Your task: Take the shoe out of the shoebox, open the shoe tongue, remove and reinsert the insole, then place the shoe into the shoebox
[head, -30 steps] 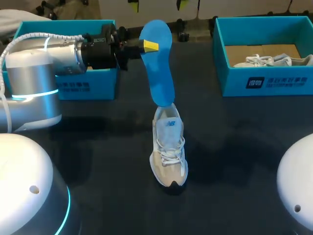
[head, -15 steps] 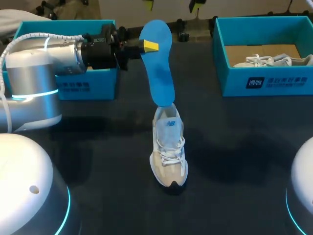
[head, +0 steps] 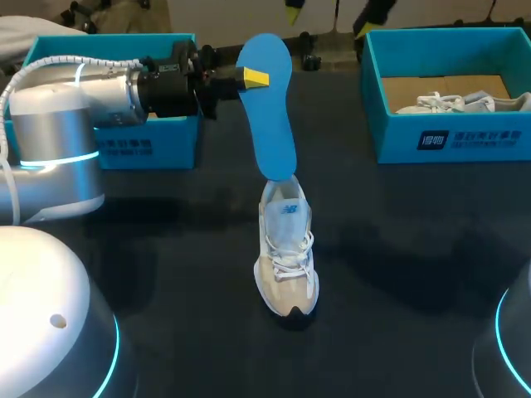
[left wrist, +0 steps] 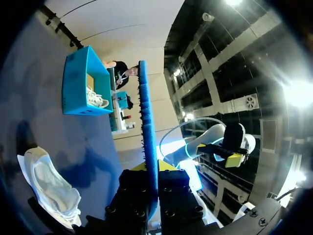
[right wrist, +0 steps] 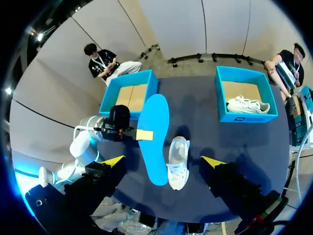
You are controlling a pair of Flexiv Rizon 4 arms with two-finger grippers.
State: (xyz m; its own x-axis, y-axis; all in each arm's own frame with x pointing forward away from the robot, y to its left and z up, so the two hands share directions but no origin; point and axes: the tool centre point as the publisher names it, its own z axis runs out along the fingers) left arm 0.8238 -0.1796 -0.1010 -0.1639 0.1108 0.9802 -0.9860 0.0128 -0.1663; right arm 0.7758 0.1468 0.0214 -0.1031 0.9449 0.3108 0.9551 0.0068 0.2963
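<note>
Overhead, left arm: my left arm (head: pixel 75 99) comes in from the left and lies level, its wrist crossing in front of the left shoebox (head: pixel 108 40).
Left claw: my left claw (head: pixel 253 78) is clamped on the blue insole (head: pixel 270 116) near its far end, one finger on each face; in the left wrist view the insole runs edge-on straight out from between the fingers.
Insole: raised, long axis about level and pointing toward me, near end over the heel opening of the shoe (head: pixel 286 257). I cannot tell whether the two touch.
Shoe: out of its box, upright on its sole in the middle of the dark counter (head: pixel 398 249), toe toward me.
Right claw: my right claw (right wrist: pixel 163 161) hangs high over the counter looking down, fingers spread wide, holding nothing.
Edges: the left shoebox sits at the far left. The right shoebox (head: pixel 448 139) sits at the far right with a second shoe (head: pixel 456 102) inside.
Room: the shoe stands well apart from both boxes, with dark counter on either side.
</note>
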